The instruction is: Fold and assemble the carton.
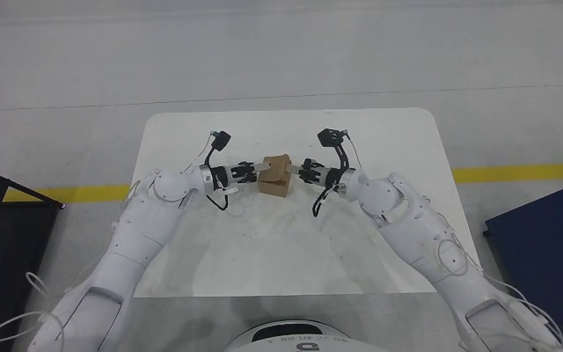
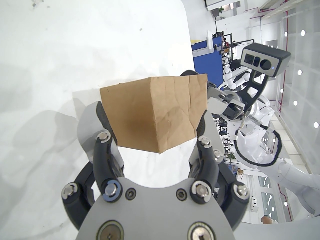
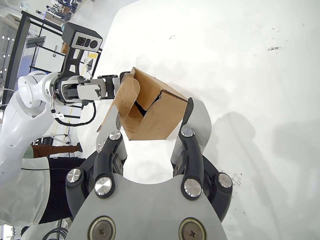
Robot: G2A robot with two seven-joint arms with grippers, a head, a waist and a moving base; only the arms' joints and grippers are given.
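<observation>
A: Item one?
B: Carton (image 1: 276, 174) (image 2: 155, 111) (image 3: 152, 111). Brown cardboard, small, partly folded. Location: middle of the surface (image 1: 369, 141), between the two arms' ends. I cannot tell whether it rests on the surface or hangs just above it.

A: Condition?
B: From the left wrist: two closed faces meeting at a sharp edge, one of them creased. From the right wrist: the end stands open with its flaps loose. One flap curls inward, a dark gap shows between the flaps, and one long flap hangs outside.

A: Item two?
B: Left pincer (image 1: 256, 173) (image 2: 152, 116). Location: at the carton's left side. State: narrow, fingers (image 2: 103, 118) pressed on opposite faces, holding the carton.

A: Item three?
B: Right pincer (image 1: 299, 170) (image 3: 153, 114). Location: at the carton's right side. State: closed on the same carton. One finger (image 3: 197, 118) touches a corner of the closed wall, and the other sits partly behind the hanging flap.

A: Arms?
B: Two, white. They come in from the near left and the near right, and their ends face each other across the carton.

A: Surroundings?
B: Surface: white, with rounded corners and a few dark scuff marks. Floor (image 1: 264, 53): grey, with a yellow stripe (image 1: 70, 192) to the left and right of the surface.
</observation>
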